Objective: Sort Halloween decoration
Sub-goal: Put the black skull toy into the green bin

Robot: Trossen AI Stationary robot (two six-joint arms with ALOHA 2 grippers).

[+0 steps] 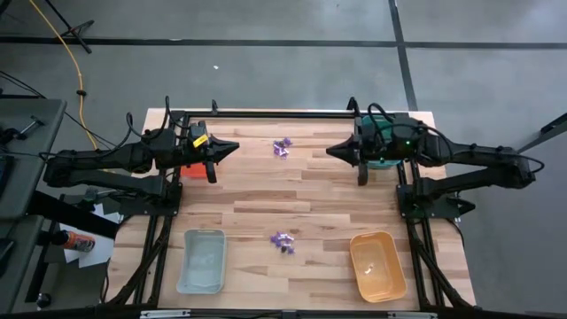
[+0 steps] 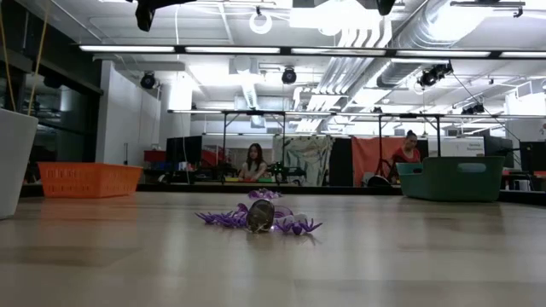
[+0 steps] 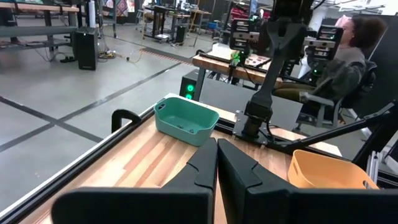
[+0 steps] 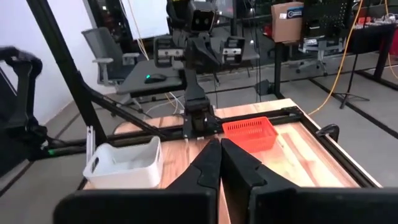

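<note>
Both arms wait raised, left gripper [image 1: 232, 148] and right gripper [image 1: 331, 151] clenched empty. Release one and descend squarely over the six-o'clock decoration cluster [image 1: 283, 241], isolating one piece.

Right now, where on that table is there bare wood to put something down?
Bare wood lies between the pale blue tray and orange tray, apart from the near purple cluster. The middle between both clusters is bare too. It is crowded at the left gripper and right gripper, flanking the far cluster.

Red tray [image 1: 190, 169] largely hidden beneath left arm.
</note>
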